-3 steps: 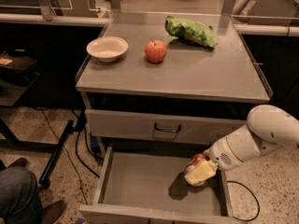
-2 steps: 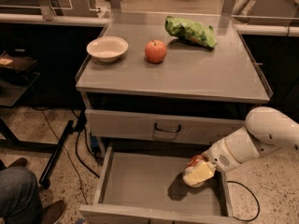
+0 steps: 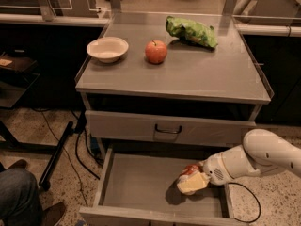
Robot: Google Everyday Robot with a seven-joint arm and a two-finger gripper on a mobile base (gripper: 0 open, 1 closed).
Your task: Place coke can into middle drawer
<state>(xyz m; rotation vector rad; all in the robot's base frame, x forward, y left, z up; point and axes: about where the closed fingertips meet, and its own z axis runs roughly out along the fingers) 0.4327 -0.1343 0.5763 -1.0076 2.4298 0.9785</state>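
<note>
The middle drawer (image 3: 136, 187) is pulled open below the counter, a wide shallow grey tray with low walls. My gripper (image 3: 190, 180) reaches in from the right on a white arm and sits low over the drawer's right part. The coke can (image 3: 191, 169), red-orange, shows only partly between the pale fingers (image 3: 193, 184); the gripper is shut on it, just above the drawer floor.
On the counter top (image 3: 225, 74) stand a white bowl (image 3: 107, 48), a red apple (image 3: 156, 51) and a green chip bag (image 3: 192, 30). A closed drawer front with a black handle (image 3: 168, 129) is above the open drawer. A person's leg (image 3: 19, 194) is at the lower left.
</note>
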